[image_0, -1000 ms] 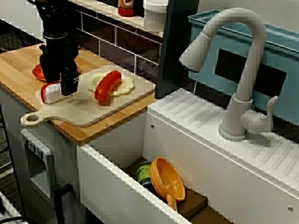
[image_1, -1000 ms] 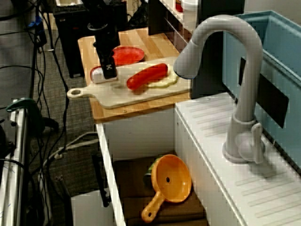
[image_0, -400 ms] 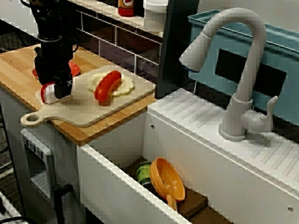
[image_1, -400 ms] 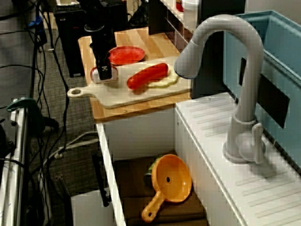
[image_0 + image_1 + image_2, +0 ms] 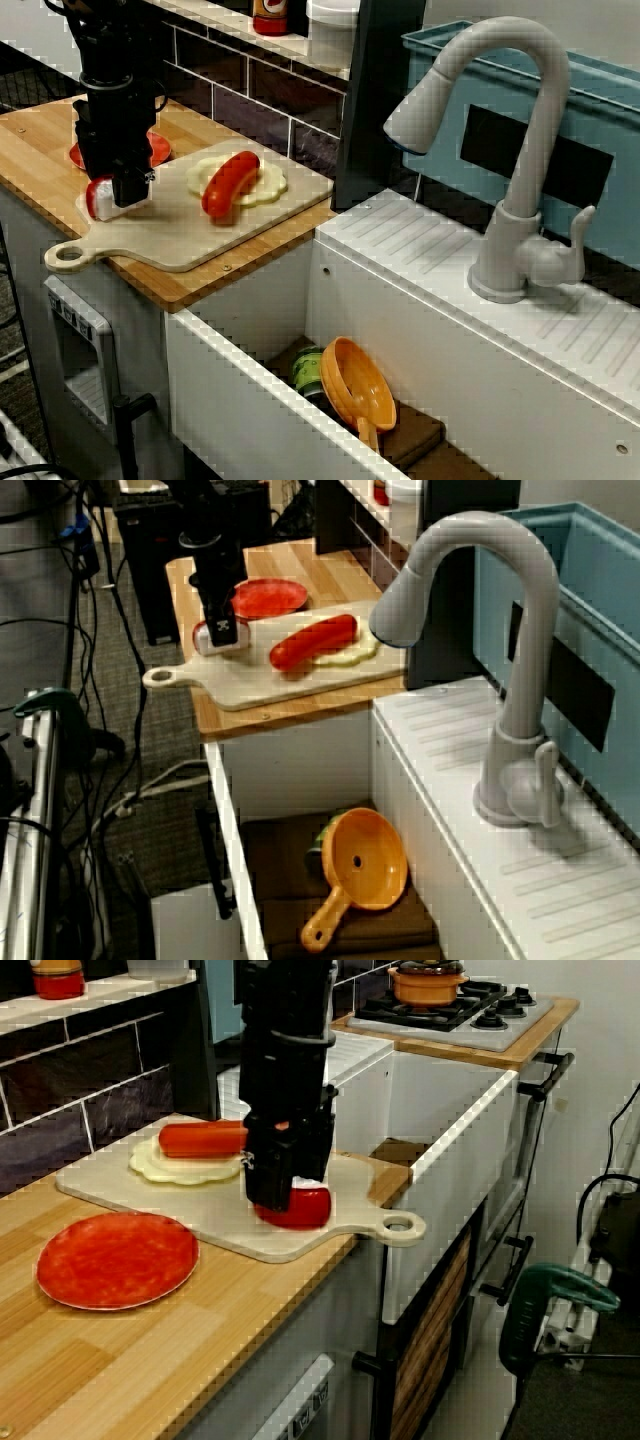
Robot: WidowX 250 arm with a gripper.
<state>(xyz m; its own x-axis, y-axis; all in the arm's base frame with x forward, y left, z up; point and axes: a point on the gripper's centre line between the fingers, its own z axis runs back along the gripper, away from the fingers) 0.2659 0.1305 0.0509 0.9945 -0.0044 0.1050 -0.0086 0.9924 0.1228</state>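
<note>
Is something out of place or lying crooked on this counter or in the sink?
The cutting board lies askew, its round handle sticking out past the edge of the counter. In the sink, the orange colander sits tilted next to a green thing. Nothing looks spilled or broken.

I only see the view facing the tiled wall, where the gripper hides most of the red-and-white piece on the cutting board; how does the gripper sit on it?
Observer: From the counter end, the gripper stands upright directly over the red-and-white piece; its red end shows under the fingers.
Operator: Thank you; what lies behind it?
Observer: A whole red plate, nothing on it, lies on the wooden counter beside the cutting board.
Operator: And farther along?
Observer: Past the white sink, a stove carries an orange pot.
</note>
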